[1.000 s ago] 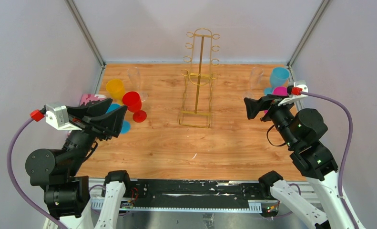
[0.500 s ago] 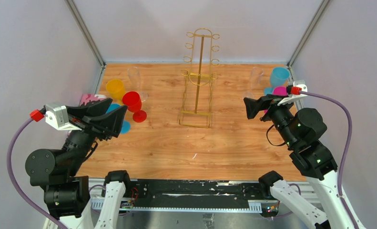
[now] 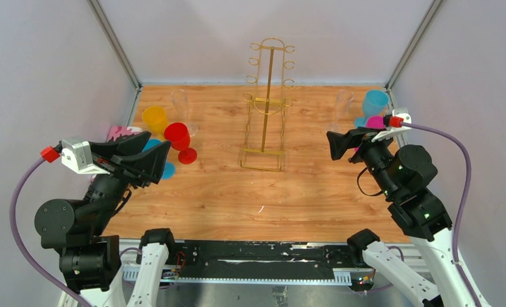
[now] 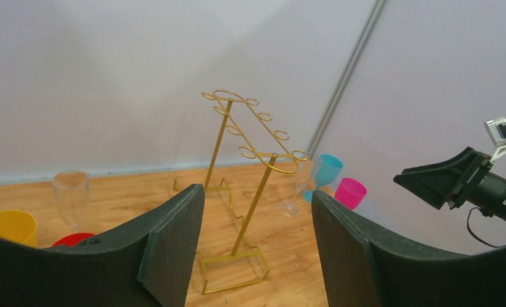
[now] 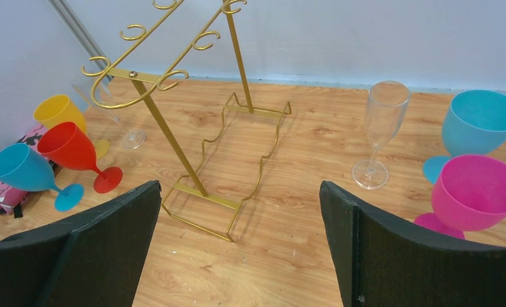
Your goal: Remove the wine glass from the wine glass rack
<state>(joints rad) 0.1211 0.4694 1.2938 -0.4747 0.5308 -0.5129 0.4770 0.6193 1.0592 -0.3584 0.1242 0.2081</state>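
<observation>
The gold wire wine glass rack [image 3: 267, 109] stands upright at the middle back of the wooden table; nothing hangs on its hooks. It also shows in the left wrist view [image 4: 219, 137] and the right wrist view [image 5: 173, 148]. Wine glasses stand on the table: a clear one [image 3: 181, 105], a yellow one [image 3: 154, 118] and a red one [image 3: 178, 137] on the left, and a clear one [image 3: 343, 105], a blue one [image 3: 374, 102] and a pink one [image 3: 376, 121] on the right. My left gripper [image 3: 153, 157] is open and empty, left of the rack. My right gripper [image 3: 335, 146] is open and empty, right of the rack.
A blue glass [image 5: 20, 167] and a pink patterned item [image 3: 117, 133] lie by the left wall, partly behind my left gripper. Grey walls with metal corner posts [image 3: 112, 41] enclose the table on three sides.
</observation>
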